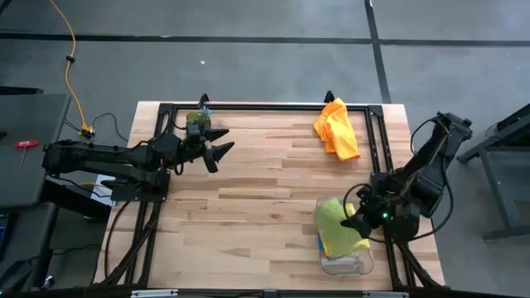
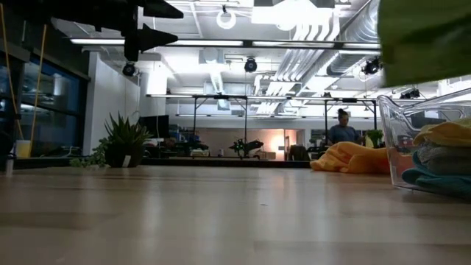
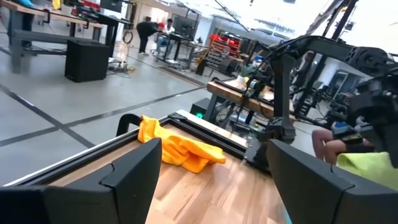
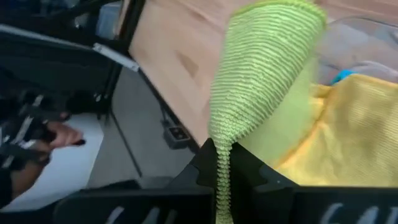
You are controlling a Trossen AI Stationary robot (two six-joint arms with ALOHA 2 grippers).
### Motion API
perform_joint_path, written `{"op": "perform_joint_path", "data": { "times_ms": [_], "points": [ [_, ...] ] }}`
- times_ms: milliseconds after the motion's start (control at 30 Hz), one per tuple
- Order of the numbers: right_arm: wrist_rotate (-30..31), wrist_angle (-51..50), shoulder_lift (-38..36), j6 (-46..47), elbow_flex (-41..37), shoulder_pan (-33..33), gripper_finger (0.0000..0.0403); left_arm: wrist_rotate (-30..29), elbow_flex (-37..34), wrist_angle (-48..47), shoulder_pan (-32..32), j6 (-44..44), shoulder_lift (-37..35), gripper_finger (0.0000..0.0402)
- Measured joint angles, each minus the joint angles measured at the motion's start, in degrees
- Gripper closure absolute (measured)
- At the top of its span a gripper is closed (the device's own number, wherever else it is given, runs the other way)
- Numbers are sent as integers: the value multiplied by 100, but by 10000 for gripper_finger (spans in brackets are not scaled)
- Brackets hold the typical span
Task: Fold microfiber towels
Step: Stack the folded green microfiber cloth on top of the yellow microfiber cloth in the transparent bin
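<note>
A pale wooden table (image 1: 248,207) with a black frame along its edges fills the centre of the scene, with two dark arms reaching in from its sides. The left arm lies along the far left part of the table, and the left gripper (image 1: 220,149) hangs above the wood with its two fingers spread wide and nothing between them. The right arm folds in from the near right corner, where the right gripper (image 1: 358,222) is closed tight on a corner of the lime green towel (image 1: 330,212); the cloth hangs from the fingers and drapes over the clear plastic bin (image 1: 346,263). The bin stands at the near right edge of the table and holds a stack of cloths: a yellow towel (image 4: 348,137) on top, a grey towel (image 2: 439,156) beneath it, and a teal towel (image 2: 434,179) at the bottom. The orange towel (image 1: 336,128) lies crumpled on the bare wood near the far right corner, well apart from the bin and from both grippers. A small dark-green plant (image 1: 196,121) sits at the far edge of the table, just beside the left gripper. In the room behind the table a person (image 2: 342,129) stands far off.
</note>
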Motion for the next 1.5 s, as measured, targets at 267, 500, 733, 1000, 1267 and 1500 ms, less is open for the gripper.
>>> {"op": "perform_joint_path", "data": {
  "times_ms": [267,500,733,1000,1267,1500],
  "points": [
    [-384,-762,544,868,0,81,403,237,0,-7,0,0,0,122],
    [-1302,-1274,909,1506,0,219,403,194,0,-11,0,0,0,122],
    [-1603,-1630,1292,2088,0,218,403,-58,0,-15,78,-96,0,122],
    [-1603,-1503,1706,2098,0,192,395,-69,0,-17,188,-260,0,122],
    [-1605,-1446,1955,2264,0,150,368,-86,0,-16,188,-262,0,122],
    [-1844,-1747,1714,2187,0,-50,277,-84,0,-15,188,-245,0,122]
  ]
}}
